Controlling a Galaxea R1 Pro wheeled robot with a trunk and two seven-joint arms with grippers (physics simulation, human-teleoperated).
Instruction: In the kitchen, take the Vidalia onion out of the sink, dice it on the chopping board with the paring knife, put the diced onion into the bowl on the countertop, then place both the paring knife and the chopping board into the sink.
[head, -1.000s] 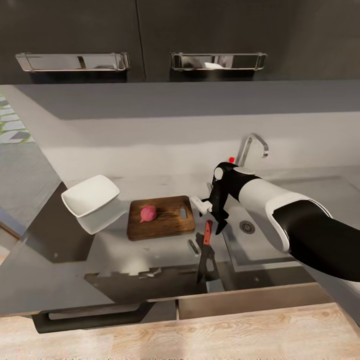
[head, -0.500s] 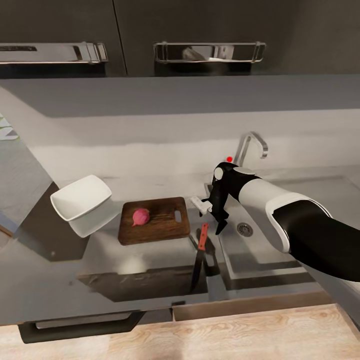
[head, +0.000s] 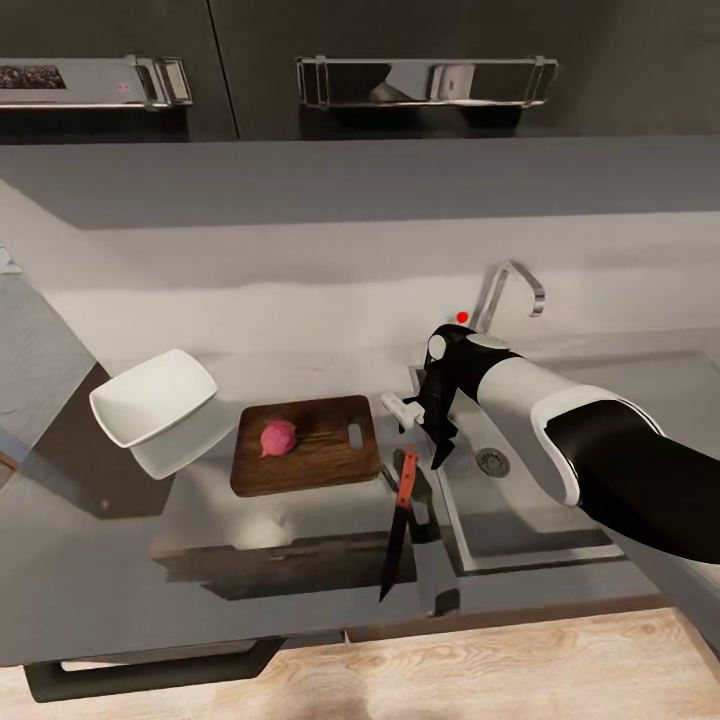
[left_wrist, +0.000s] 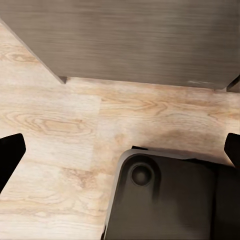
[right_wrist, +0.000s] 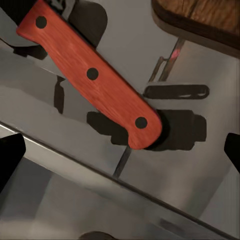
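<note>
I see the slim paring knife (head: 399, 520) with its reddish-brown riveted handle and dark pointed blade lying on the glossy grey worktop (head: 120, 560), handle toward the back wall, blade tip toward the front edge — it sits in the strip between the board and the basin. In the right wrist view the handle (right_wrist: 90, 75) lies flat on the reflective surface, nothing gripping it. My right gripper (head: 440, 440) hangs just above the handle end, fingers pointing down; the fingertips at the wrist view's edges are spread wide, holding nothing. To the knife's left, the dark brown wooden chopping board (head: 320, 455) with its oval slot carries the small pinkish-red Vidalia onion (head: 277, 437), whole, toward its left end. Past the board's left end sits the white squarish bowl (head: 150, 400). On the other side — the grey steel sink (head: 540, 520) with round drain and chrome faucet (head: 505, 290). My left gripper (left_wrist: 120, 150) is open over pale wooden floor (left_wrist: 60, 120), empty.
</note>
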